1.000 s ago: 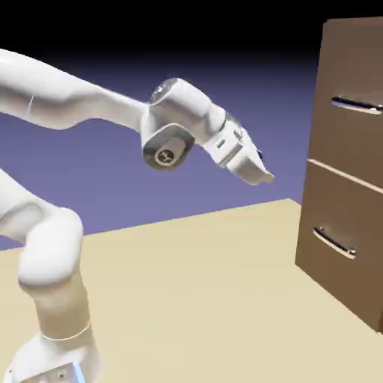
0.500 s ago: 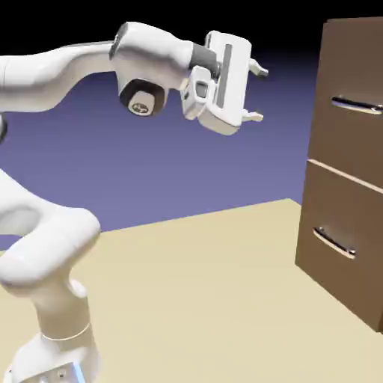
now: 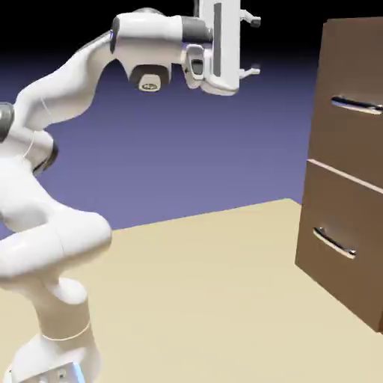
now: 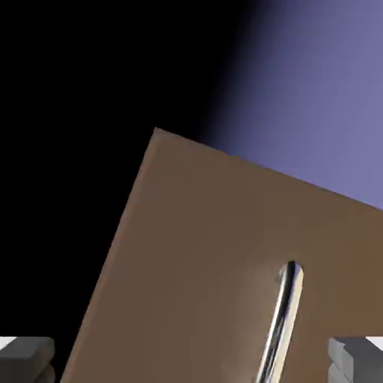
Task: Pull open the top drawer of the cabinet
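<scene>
at the exterior view's top, just right of the middle, the claw [image 3: 251, 46] is held up with its fingers spread wide, nothing gripped, well apart from the cabinet [image 3: 318, 142]. at the right, the top drawer [image 3: 336, 63] is seen closed, above the lower one [image 3: 340, 213]. its bar handle [image 3: 357, 105] is best taken around the middle; being smooth and shiny, it may slip if lightly pinched. the drawer looks rigid and probably heavy, so a straight, steady pull should be used.
</scene>
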Action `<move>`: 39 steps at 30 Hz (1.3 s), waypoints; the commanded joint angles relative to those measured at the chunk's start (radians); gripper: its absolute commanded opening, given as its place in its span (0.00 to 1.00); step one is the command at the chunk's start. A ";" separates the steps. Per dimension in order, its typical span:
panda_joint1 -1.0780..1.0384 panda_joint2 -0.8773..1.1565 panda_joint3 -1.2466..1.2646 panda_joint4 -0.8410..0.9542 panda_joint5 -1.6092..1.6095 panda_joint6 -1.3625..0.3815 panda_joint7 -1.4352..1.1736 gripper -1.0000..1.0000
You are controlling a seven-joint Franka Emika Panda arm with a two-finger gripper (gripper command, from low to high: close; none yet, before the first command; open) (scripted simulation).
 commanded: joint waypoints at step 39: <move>-0.588 -0.369 0.339 0.138 0.852 -0.338 0.188 0.00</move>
